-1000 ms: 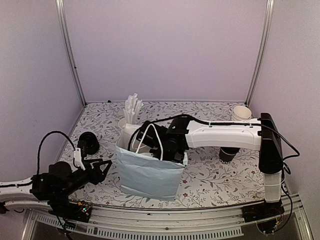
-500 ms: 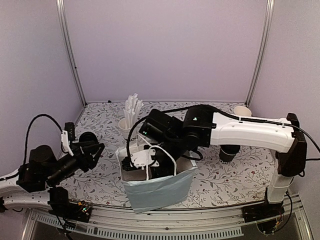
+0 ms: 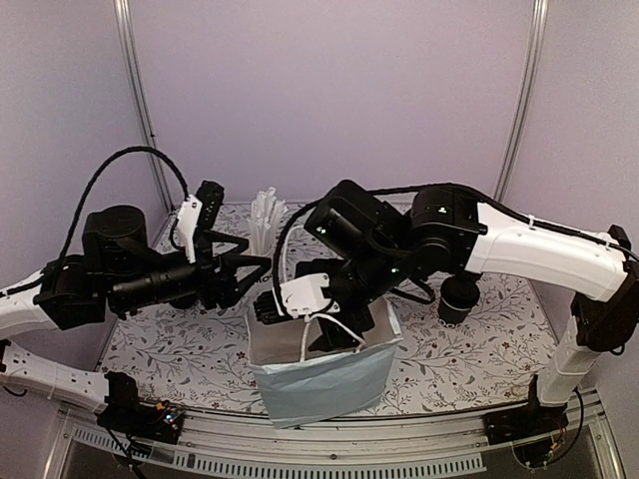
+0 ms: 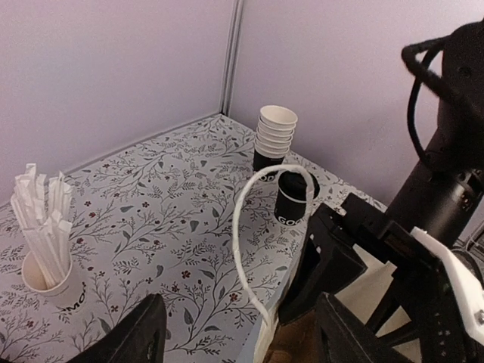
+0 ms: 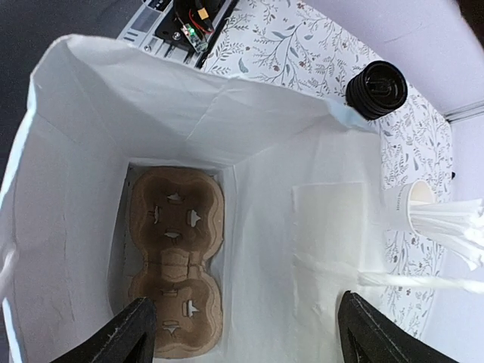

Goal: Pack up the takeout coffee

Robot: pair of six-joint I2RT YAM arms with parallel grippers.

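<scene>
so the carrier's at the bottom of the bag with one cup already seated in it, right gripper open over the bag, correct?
Not quite. The carrier does lie at the bottom of the bag, and the right gripper is open over the bag, but no cup is seated in it: both holes are empty. The right wrist view, looking straight down into the bag, shows this.

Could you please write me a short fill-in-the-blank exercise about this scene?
The brown cup carrier lies inside the pale blue paper bag, and both its holes are ____.
The white straws stand in a ____ paper cup.
The right claw hangs over the bag, jaws ____.
The black cup beside the cup stack has a ____.
Missing words: empty; white; open; lid.
</scene>
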